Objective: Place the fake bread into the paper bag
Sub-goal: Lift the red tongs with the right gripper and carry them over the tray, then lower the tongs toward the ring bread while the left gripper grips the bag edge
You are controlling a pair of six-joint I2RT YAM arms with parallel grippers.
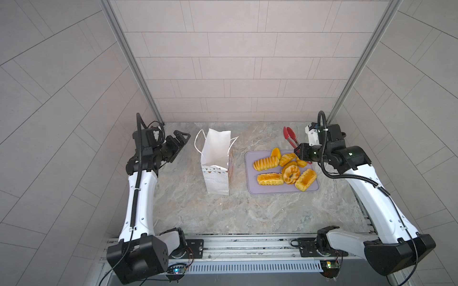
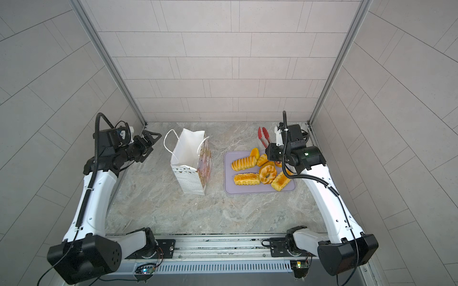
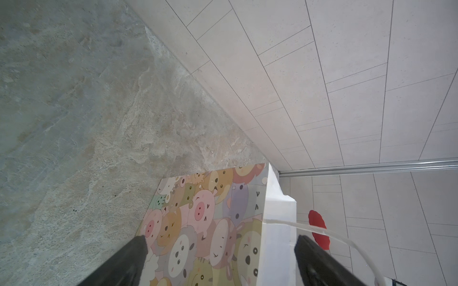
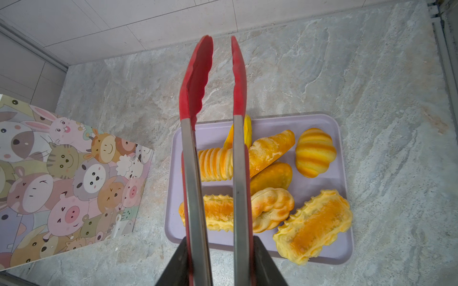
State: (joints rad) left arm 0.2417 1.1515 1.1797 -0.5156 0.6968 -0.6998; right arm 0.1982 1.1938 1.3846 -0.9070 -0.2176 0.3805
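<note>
Several glossy golden pieces of fake bread point(image 1: 291, 174) point(image 2: 267, 173) point(image 4: 314, 153) lie on a flat lilac tray point(image 1: 272, 190) point(image 4: 319, 180). The white paper bag point(image 1: 215, 158) point(image 2: 188, 158) point(image 4: 62, 178) stands upright and open-mouthed to the tray's left. My right gripper point(image 1: 298, 151) point(image 2: 269, 151) point(image 4: 220, 240) is shut on the handles of red tongs point(image 1: 288, 135) point(image 4: 213, 99). The tongs hang over the tray with nothing between their tips. My left gripper point(image 1: 182, 138) point(image 2: 151, 136) point(image 3: 220, 239) is open, left of the bag point(image 3: 198, 210) and apart from it.
The marble tabletop is boxed in by tiled walls at the back and both sides. Metal corner posts rise behind each arm. A cord handle point(image 3: 347, 242) of the bag loops out near my left gripper. The arm bases sit on a rail along the front edge.
</note>
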